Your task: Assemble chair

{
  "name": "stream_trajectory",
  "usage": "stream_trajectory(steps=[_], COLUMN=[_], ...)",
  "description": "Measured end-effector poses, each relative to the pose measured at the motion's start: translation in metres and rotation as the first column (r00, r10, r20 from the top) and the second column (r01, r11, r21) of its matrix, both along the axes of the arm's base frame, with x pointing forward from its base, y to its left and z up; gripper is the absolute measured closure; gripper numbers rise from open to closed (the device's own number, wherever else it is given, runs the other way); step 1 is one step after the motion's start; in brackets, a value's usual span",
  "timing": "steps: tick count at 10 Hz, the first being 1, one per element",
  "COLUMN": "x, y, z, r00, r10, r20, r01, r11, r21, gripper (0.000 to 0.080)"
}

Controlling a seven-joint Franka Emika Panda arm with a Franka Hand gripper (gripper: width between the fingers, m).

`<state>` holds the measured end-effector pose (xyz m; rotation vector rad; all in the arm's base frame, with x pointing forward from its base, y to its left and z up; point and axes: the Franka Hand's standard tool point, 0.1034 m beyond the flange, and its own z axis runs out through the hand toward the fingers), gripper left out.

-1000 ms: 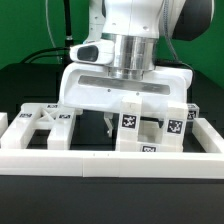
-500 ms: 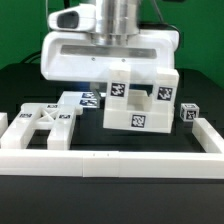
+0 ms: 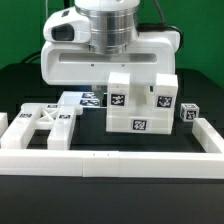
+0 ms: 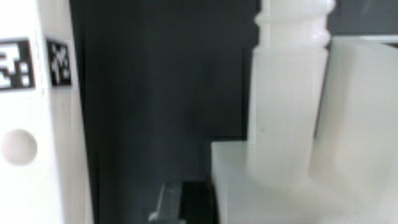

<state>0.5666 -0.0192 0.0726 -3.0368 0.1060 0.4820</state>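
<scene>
My gripper [image 3: 122, 78] is shut on a blocky white chair part [image 3: 140, 108] with black-and-white tags, and holds it just above the table. Its fingertips are hidden behind the part's top edge. An X-braced chair frame [image 3: 42, 122] lies flat on the table at the exterior view's left. A small tagged chair piece [image 3: 187, 113] stands at the exterior view's right. In the wrist view the held part [image 4: 294, 120] fills much of the picture close to the gripper [image 4: 199, 205], with a tagged white piece [image 4: 25, 70] alongside.
A long white border rail [image 3: 110, 163] runs along the front, with raised ends at both sides. The marker board [image 3: 88, 98] lies behind the held part. The table is black with a green backdrop beyond.
The gripper has risen and shifted toward the exterior view's left, lifting the chair part off the table. The part hung tilted half a second ago and now sits nearly level.
</scene>
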Motion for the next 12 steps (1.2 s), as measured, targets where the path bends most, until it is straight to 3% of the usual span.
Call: stream_trajectory(steps=[5,7,9,12], x=[-0.015,-0.017,-0.035,-0.041], y=[-0.001,-0.005,-0.007,-0.013], z=[-0.004,-0.014,-0.013,-0.013], r00=[0.956,0.92,0.835,0.71], r10=[0.001,0.007,-0.005,-0.025], r20=[-0.294,-0.392,-0.55,-0.704], r01=[0.01,0.012,0.042,0.073], r11=[0.999,0.999,0.998,0.997], r21=[0.034,0.046,0.055,0.039], gripper=[0.0765,0.0765,0.0765,0.0765])
